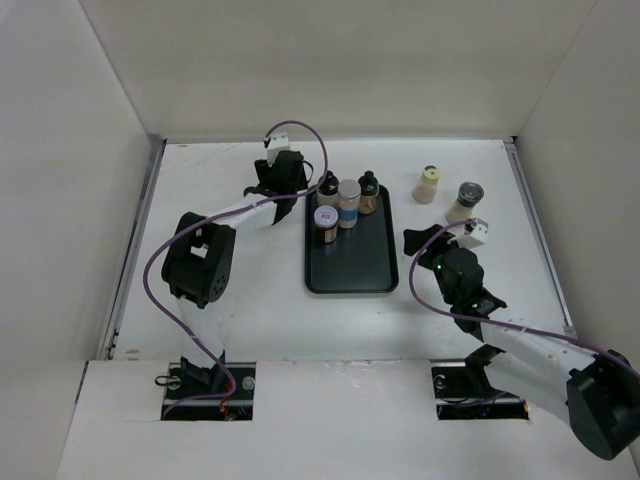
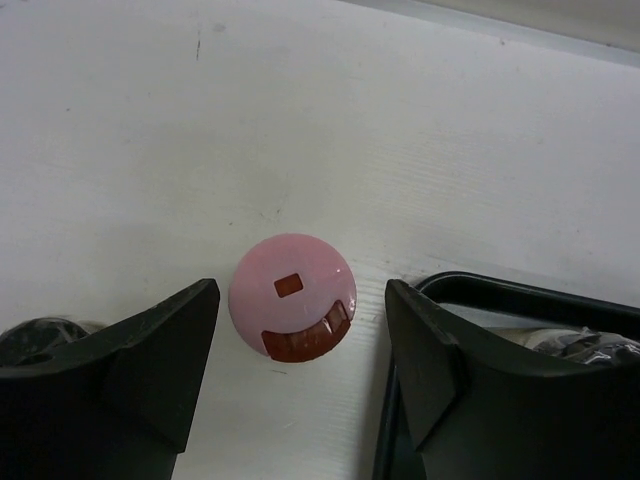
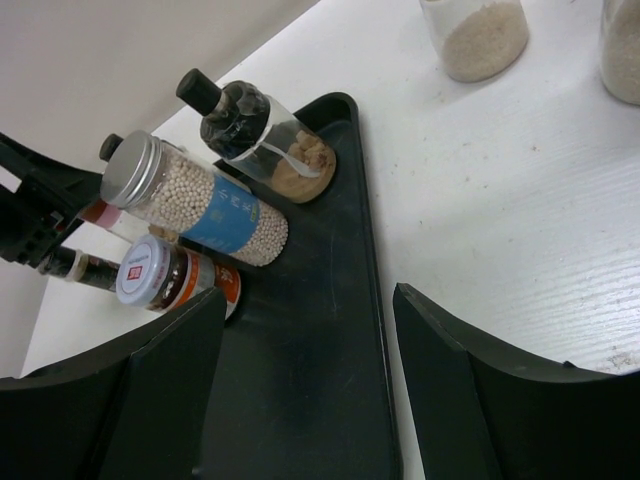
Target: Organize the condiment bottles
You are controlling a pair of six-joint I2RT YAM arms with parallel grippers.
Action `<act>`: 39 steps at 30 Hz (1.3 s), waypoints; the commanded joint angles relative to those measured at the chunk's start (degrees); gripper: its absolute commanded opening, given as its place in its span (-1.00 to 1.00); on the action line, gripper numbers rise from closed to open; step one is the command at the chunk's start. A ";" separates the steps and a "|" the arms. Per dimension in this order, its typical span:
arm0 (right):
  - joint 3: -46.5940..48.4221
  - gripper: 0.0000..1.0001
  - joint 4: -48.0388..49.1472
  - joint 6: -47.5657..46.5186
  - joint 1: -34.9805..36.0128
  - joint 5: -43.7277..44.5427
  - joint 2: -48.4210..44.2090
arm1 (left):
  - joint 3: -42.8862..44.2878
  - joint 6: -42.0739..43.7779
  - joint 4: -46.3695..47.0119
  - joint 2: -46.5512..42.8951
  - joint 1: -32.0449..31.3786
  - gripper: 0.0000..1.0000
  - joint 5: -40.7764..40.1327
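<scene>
A pink-capped bottle (image 2: 292, 297) stands on the white table just left of the black tray (image 2: 500, 292). My left gripper (image 2: 302, 292) is open above it, one jaw on each side of the cap; it shows in the top view (image 1: 285, 182) too. On the tray (image 1: 350, 262) stand two black-capped bottles (image 1: 328, 187) (image 1: 369, 193), a silver-capped blue-labelled bottle (image 1: 349, 203) and a white-lidded jar (image 1: 326, 222). A cream bottle (image 1: 427, 185) and a grey-capped jar (image 1: 465, 203) stand on the table to the right. My right gripper (image 1: 440, 238) is open and empty over the tray's right edge (image 3: 385, 330).
The tray's near half (image 3: 310, 400) is bare. White walls close in the table at the back and both sides. The left arm's purple cable (image 1: 300, 130) loops above the tray's far left corner.
</scene>
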 commanded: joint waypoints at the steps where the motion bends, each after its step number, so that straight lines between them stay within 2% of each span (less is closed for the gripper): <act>1: 2.48 0.49 2.70 -0.72 0.58 0.12 0.14 | 3.48 0.55 0.40 0.61 0.45 0.25 -0.48; 6: 2.12 0.49 2.70 -0.72 0.58 0.03 -1.00 | 2.26 0.46 0.92 -1.92 0.28 -0.22 -0.83; 9: 1.95 0.49 2.79 -0.37 0.15 -0.06 -0.65 | 0.50 0.64 2.15 -6.84 -0.95 -0.32 -1.09; 19: 1.77 0.50 2.35 -0.54 0.41 0.29 -2.84 | -15.39 2.22 5.41 -28.28 -9.82 -0.35 -6.97; 26: 1.77 0.50 2.35 -0.54 0.41 0.20 -2.94 | -27.53 1.70 -3.80 -41.56 -17.56 -0.35 -12.08; 30: 1.68 0.50 2.26 -0.19 0.06 -0.15 -2.41 | -30.35 -3.66 -9.27 -44.38 -23.53 -0.35 -10.94; 33: 1.60 0.50 2.61 -0.45 0.32 0.64 -2.50 | -31.32 -5.42 -7.18 -43.25 -27.31 -0.35 -10.94; 39: 1.69 0.50 2.70 -0.54 0.41 0.73 -1.62 | -30.53 -4.99 0.03 -35.96 -29.17 -0.35 -9.09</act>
